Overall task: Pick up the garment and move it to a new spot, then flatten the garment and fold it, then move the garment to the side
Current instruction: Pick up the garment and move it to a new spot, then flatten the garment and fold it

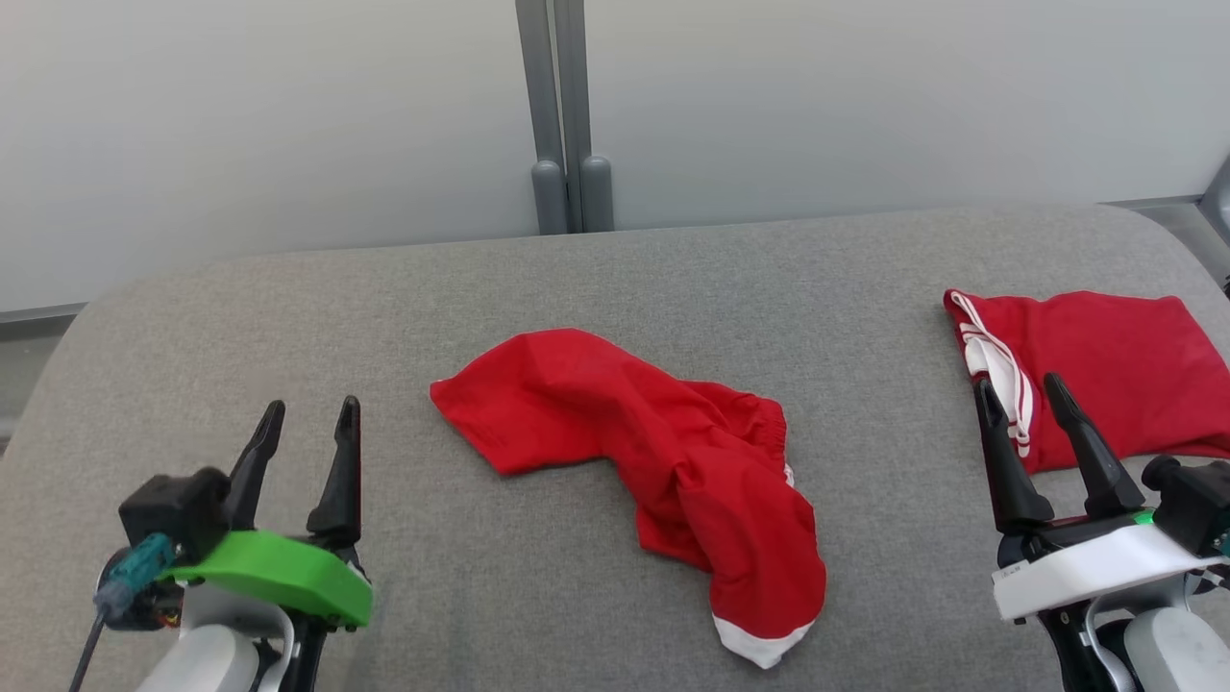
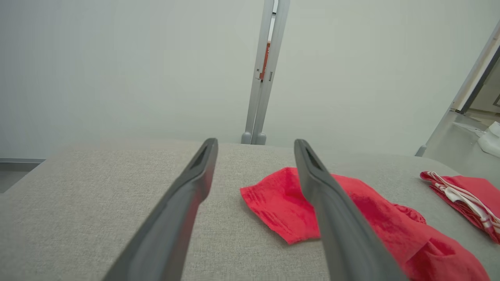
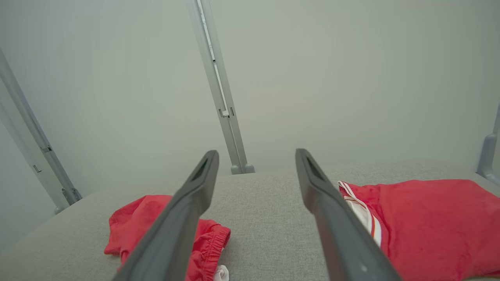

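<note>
A crumpled red garment (image 1: 653, 452) with a white hem and an elastic waistband lies in the middle of the grey fabric-covered table (image 1: 615, 279). My left gripper (image 1: 313, 407) hovers open and empty at the lower left, well to the left of the garment. In the left wrist view the garment (image 2: 281, 203) shows partly between the open left gripper's fingers and on past the right one. My right gripper (image 1: 1017, 383) stands open and empty at the lower right. The right wrist view has the garment (image 3: 133, 222) at lower left, partly behind one finger of the right gripper (image 3: 256, 153).
A second red garment (image 1: 1124, 375) with white stripes lies folded flat at the table's right end, right beside my right gripper; it shows too in the wrist views (image 2: 468, 195) (image 3: 429, 222). A grey post (image 1: 567, 115) and pale wall panels stand behind the table's rounded far edge.
</note>
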### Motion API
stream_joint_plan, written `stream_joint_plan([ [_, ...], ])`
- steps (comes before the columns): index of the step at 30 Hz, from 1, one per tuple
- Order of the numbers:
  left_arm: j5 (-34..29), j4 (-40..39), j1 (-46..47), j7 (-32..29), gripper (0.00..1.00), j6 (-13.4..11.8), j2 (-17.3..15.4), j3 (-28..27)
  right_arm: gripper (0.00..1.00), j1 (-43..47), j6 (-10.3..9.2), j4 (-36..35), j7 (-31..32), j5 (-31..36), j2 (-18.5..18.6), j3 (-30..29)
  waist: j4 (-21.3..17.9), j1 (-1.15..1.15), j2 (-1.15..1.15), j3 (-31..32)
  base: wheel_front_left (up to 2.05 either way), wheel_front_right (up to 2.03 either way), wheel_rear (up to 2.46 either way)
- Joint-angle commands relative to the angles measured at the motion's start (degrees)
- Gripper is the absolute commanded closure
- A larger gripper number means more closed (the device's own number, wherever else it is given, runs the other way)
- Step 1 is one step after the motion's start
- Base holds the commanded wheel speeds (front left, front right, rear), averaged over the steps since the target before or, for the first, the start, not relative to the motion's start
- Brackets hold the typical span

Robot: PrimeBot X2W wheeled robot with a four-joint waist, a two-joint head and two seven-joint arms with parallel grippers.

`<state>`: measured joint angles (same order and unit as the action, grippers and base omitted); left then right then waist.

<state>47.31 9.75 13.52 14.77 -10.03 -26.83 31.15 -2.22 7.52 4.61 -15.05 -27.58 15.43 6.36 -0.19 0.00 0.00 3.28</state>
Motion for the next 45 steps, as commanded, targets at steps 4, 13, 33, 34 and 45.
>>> stream_joint_plan([
  [4,-6.2,-5.9,-6.9,0.4,0.0,-1.8,2.5,-5.4,0.0,2.2,-0.06,-0.3,-0.1,0.3,0.3,-0.5,0.3,0.0,0.0,0.2,0.0,0.0,0.0],
  [13,-14.4,-6.2,-12.0,0.4,0.0,1.6,8.5,-9.8,0.0,2.3,-0.06,-0.1,-0.1,0.0,0.9,0.4,-0.3,0.0,0.0,-0.2,0.0,0.0,0.0],
  [33,-21.4,-4.2,-12.1,0.4,0.0,7.9,14.7,-16.2,0.0,-1.0,-0.06,5.2,3.0,-3.0,1.0,3.6,1.2,0.0,0.0,-0.8,0.0,0.0,0.0],
  [34,-21.5,-4.1,-12.1,0.4,0.0,8.1,14.9,-16.4,0.0,-1.8,-0.06,5.8,3.8,-3.1,1.1,4.4,1.6,0.0,0.0,-0.9,0.0,0.0,0.0],
  [45,-23.1,-2.4,-10.3,0.4,0.0,9.6,16.4,-16.3,0.0,-15.3,-0.05,20.3,21.9,-10.7,0.6,6.7,9.2,0.0,0.0,-4.1,0.0,0.0,0.0],
])
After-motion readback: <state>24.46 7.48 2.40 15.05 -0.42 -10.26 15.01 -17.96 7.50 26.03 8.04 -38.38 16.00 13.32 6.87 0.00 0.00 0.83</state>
